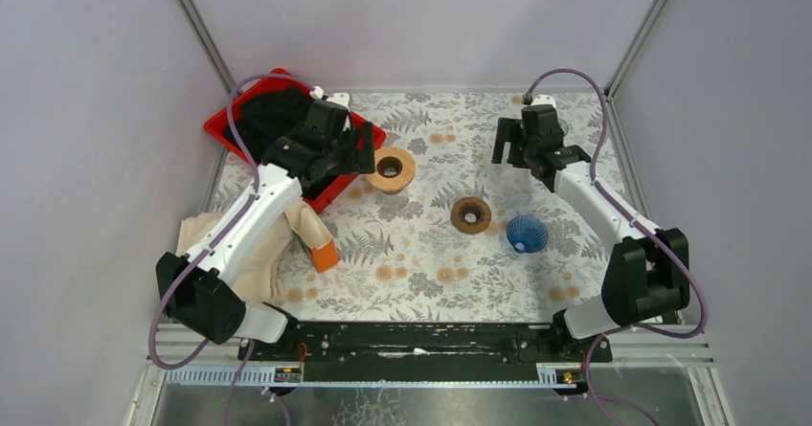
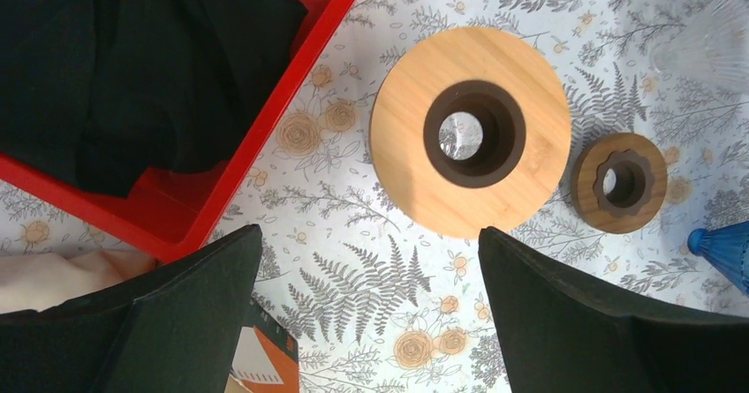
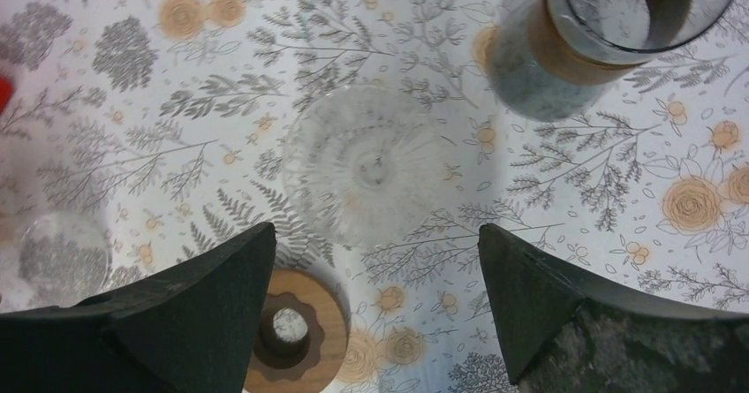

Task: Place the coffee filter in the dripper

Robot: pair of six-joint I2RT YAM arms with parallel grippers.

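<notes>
Right gripper (image 3: 375, 234), jaws spread wide and holding nothing, hung over the clear ribbed glass dripper (image 3: 366, 163) far right, likely to steady it, while the empty, wide-open left gripper (image 2: 371, 234) hovered far left and the coffee filter, not clearly visible, perhaps lay in the orange pack (image 1: 324, 252) near left.

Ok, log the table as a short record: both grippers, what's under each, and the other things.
left gripper: open, empty, over wood disc
right gripper: open, empty, over clear dripper
dark ring: on table, beside blue dripper
red tray: far left, holds black cloth
carafe: upright, near clear dripper
filter: not identifiable
</notes>
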